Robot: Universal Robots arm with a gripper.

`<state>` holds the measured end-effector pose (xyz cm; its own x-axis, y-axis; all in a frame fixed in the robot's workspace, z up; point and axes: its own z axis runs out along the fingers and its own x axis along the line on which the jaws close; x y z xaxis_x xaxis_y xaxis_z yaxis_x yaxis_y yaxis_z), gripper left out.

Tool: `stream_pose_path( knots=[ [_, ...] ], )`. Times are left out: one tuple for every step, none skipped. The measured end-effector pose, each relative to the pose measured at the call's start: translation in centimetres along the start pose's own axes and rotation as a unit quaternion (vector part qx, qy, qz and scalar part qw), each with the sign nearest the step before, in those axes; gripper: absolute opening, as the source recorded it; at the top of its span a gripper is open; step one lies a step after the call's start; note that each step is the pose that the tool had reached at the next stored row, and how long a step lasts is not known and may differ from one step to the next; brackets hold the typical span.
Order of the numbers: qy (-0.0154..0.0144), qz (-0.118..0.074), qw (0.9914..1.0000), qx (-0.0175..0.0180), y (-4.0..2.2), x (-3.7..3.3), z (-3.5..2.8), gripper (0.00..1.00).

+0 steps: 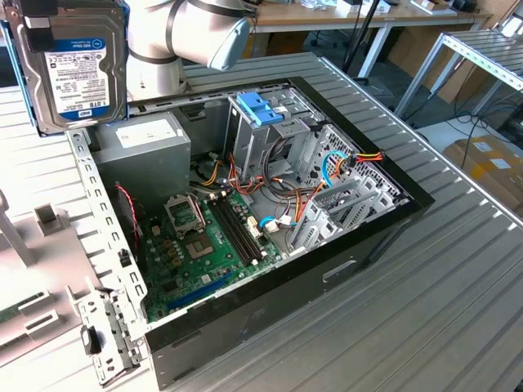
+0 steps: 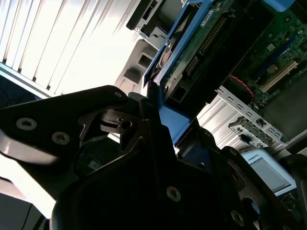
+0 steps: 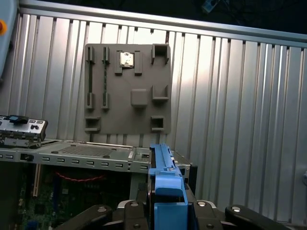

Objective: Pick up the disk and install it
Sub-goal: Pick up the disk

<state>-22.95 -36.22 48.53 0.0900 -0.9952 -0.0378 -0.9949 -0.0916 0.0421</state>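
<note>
Ribs of grey metal run all over the tabletop (image 1: 458,269), and a big computer box (image 1: 368,245) lies on it with its side off, so the insides show. The disk (image 1: 73,65) is not inside it yet. It hangs up in the air at the exterior view's left, over a corner of the computer box. It stands up tall with its white and blue sticker turned to the camera. Blue plastic pieces run along its sides. The pincer (image 3: 166,213) is clamped on the disk. In the first wrist view its black fingers (image 3: 144,213) press on the disk's flat faces, one from each side, and the disk sticks out between them edge first. The white and grey arm (image 1: 192,33) bends in just beside the disk. Below the disk sits the grey power box (image 1: 151,143) with a white sticker. Next to that stands the metal cage (image 1: 245,139) with a light-blue latch (image 1: 260,108) on top, apart from the disk. A green board (image 1: 204,241) lies flat on the floor of the computer box. Red, yellow and blue wires (image 1: 359,159) bunch up near the cage. In the first wrist view a flat grey plastic tray (image 3: 127,88) lies on the tabletop past the rim of the computer box.
</note>
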Motion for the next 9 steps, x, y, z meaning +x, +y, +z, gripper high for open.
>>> stream_pose_path(
  knots=[
    [0.0, 0.0, 1.0, 0.0, -0.1, 0.01, 0.0, 0.37],
    [0.0, 0.0, 1.0, 0.0, -0.2, 0.02, 0.01, 0.37],
    [0.0, 0.0, 1.0, 0.0, -0.31, 0.03, 0.01, 0.37],
    [0.0, 0.0, 1.0, 0.0, -0.54, 0.05, 0.02, 0.37],
    [0.0, 0.0, 1.0, 0.0, -0.63, 0.06, 0.02, 0.37],
    [0.0, 0.0, 1.0, 0.0, -0.73, 0.07, 0.02, 0.37],
    [0.0, 0.0, 1.0, 0.0, -0.88, 0.08, 0.02, 0.37],
    [0.0, 0.0, 1.0, -0.0001, -1.08, 0.1, 0.02, 0.37],
    [0.0, 0.0, 1.0, 0.0, -1.17, 0.11, 0.02, 0.37]
  ],
)
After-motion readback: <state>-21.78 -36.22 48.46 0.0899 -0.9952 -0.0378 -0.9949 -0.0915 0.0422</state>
